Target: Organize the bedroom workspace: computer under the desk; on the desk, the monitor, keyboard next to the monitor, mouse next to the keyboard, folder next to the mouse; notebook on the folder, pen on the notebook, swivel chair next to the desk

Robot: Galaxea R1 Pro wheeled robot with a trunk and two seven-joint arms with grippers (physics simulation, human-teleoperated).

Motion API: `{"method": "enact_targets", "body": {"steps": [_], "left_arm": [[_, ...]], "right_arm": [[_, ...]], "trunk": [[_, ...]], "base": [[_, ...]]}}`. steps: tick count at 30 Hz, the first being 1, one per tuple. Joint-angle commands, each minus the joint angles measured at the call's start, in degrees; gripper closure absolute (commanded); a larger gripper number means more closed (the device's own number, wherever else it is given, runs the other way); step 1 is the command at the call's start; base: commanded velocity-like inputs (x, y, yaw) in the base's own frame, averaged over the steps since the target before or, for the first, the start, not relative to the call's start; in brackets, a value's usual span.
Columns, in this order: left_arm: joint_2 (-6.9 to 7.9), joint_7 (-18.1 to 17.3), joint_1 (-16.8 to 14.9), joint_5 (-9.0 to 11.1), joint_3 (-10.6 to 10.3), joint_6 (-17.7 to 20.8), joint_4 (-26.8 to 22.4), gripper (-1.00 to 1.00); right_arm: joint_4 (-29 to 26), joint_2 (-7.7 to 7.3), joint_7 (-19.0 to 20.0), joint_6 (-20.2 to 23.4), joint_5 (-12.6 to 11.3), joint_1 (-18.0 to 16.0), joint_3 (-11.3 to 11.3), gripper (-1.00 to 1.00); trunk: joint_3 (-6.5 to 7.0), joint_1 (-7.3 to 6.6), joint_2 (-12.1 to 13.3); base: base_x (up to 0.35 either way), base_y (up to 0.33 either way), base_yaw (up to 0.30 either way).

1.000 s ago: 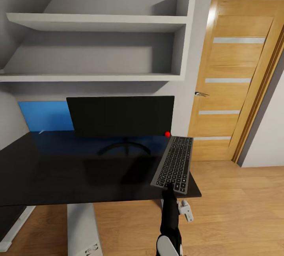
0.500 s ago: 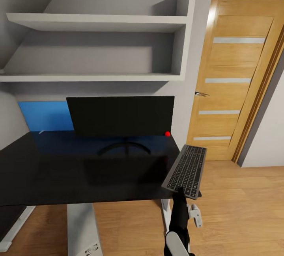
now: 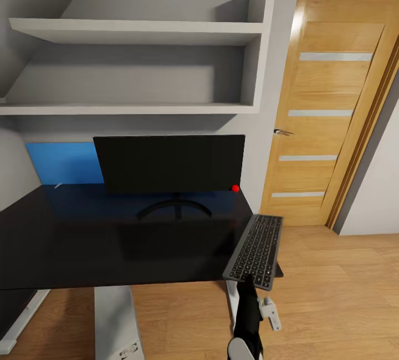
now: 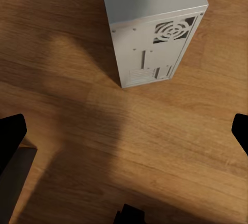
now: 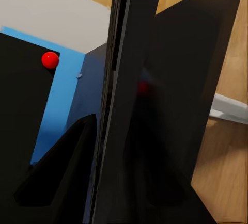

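Keyboard [image 3: 255,250] hung over the desk [image 3: 83,249] corner, right of the monitor [image 3: 169,163], clamped in the right gripper [image 3: 247,281]; left gripper [image 4: 124,131] spread wide.

My right gripper [image 3: 249,279] pinches the near short edge of the slim silvery-framed keyboard with dark grey keys [image 3: 254,251], tilted over the glossy black desk's [image 3: 111,238] right corner. The wide black monitor [image 3: 169,163] stands upright behind. The white-grey tower computer [image 4: 152,28] sits on the wood floor.

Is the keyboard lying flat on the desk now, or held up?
Held up: the keyboard tilts over the desk corner, its near end in the right gripper.
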Motion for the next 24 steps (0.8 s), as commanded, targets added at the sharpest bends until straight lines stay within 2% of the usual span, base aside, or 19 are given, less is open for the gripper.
{"method": "enact_targets", "body": {"steps": [1, 11, 24], "left_arm": [[0.03, 0.1, 0.0, 0.6, -0.1, -0.1, -0.1, -1.0], [0.03, 0.1, 0.0, 0.6, -0.1, -0.1, -0.1, -1.0], [-0.13, 0.4, 0.0, 0.6, -0.1, -0.1, -0.1, -1.0]], "right_arm": [[0.1, 0.0, -0.1, -0.2, 0.3, -0.1, 0.4, 1.0], [0.7, 0.0, 0.9, -0.2, 0.2, -0.1, 2.0, 1.0], [1.0, -0.07, 0.9, -0.1, 0.5, 0.0, 2.4, 1.0]], "trunk": [[-0.05, 0.0, 0.0], [-0.05, 0.0, 0.0], [-0.05, 0.0, 0.0]], "base": [[0.0, 0.0, 0.0], [0.0, 0.0, 0.0], [0.0, 0.0, 0.0]]}}
